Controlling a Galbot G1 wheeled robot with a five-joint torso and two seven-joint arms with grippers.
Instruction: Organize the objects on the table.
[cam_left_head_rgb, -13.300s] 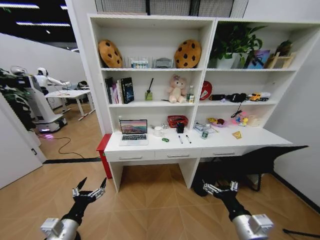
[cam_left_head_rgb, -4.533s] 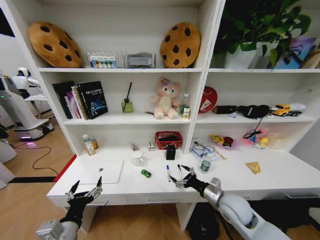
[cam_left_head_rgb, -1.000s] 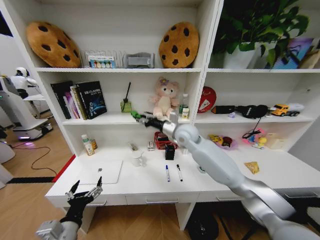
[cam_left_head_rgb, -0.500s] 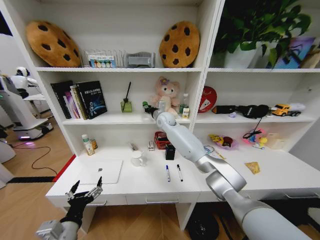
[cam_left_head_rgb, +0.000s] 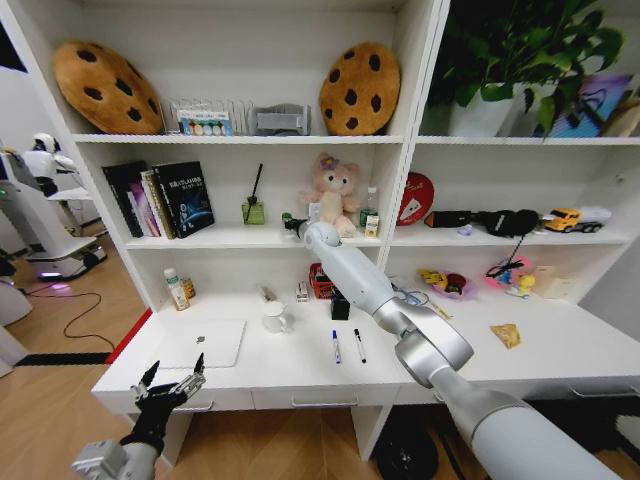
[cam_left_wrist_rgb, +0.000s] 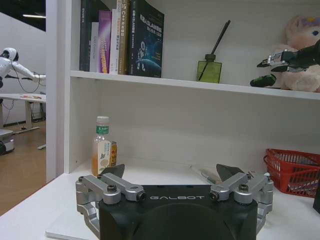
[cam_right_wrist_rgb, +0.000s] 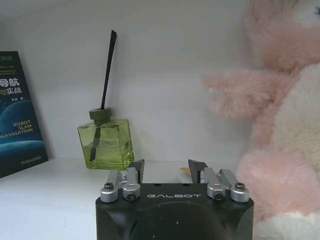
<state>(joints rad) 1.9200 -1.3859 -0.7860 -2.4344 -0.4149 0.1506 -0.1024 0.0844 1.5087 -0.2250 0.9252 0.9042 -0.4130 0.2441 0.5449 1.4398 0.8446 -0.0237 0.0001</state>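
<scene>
Head view, current state. You are looking at the table (cam_left_head_rgb: 300, 372), its white top running under the tall shelving. All positions below are given against the table.

- The right arm is reaching up from the table's front edge to the first shelf above it. The right gripper (cam_left_head_rgb: 293, 225) is hovering over that shelf, above the table's middle, just beside the pink bear (cam_left_head_rgb: 333, 192). Its fingers are standing apart with nothing between them. The wrist camera is showing you a green glass diffuser (cam_right_wrist_rgb: 106, 142) straight past the fingertips.
- The silver laptop (cam_left_head_rgb: 205, 343) is lying closed and flat on the table's left part, near the front edge.
- The left gripper (cam_left_head_rgb: 170, 385) is hovering in front of the table's front edge at the left end, fingers spread wide and holding nothing — parked.
- The green-capped bottle (cam_left_head_rgb: 177, 290) is standing upright at the table's back left, against the shelving upright.
- Two dark pens (cam_left_head_rgb: 335, 346) are lying side by side near the table's middle, apart from each other, close to the front.
- The green toy car (cam_left_wrist_rgb: 263, 81) is sitting on the shelf above the table, directly under the right gripper's fingers and just in front of the bear. You are seeing a gap between car and fingertips in the left wrist view, so there is no contact.
</scene>
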